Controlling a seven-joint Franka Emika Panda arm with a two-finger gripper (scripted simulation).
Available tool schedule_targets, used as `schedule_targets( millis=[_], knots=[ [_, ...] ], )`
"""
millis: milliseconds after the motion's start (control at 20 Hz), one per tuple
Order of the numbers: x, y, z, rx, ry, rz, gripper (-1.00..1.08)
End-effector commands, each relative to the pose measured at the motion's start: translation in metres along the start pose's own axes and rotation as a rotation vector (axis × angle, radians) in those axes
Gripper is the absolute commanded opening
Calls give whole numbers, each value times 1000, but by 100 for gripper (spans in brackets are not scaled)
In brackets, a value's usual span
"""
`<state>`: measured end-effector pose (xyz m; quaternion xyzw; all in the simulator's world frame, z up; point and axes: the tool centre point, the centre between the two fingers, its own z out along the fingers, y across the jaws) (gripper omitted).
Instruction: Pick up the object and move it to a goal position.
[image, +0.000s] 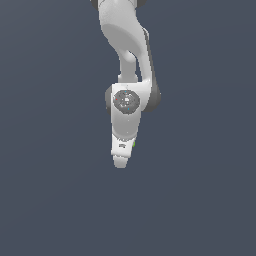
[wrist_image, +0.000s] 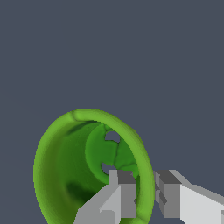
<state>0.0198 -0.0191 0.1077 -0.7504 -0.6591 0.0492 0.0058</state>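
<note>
The bright green round cup (wrist_image: 65, 170) fills much of the wrist view, its hollow inside facing the camera. My gripper (wrist_image: 144, 194) is shut on the cup's rim: one grey finger (wrist_image: 120, 194) sits inside the cup and the other finger (wrist_image: 170, 194) outside the wall. In the exterior view the white arm hangs down with the gripper (image: 121, 159) at its lower end. Only a tiny green sliver of the cup (image: 134, 144) shows beside the hand there; the rest is hidden behind the hand.
A plain dark grey-blue surface (image: 50, 200) fills both views. Nothing else shows.
</note>
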Motion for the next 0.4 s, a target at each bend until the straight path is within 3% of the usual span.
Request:
schedule_targets(
  millis=[0, 350],
  knots=[
    [7, -8, -7, -2, 0, 1, -100],
    [16, -17, -14, -2, 0, 1, -100]
  ],
)
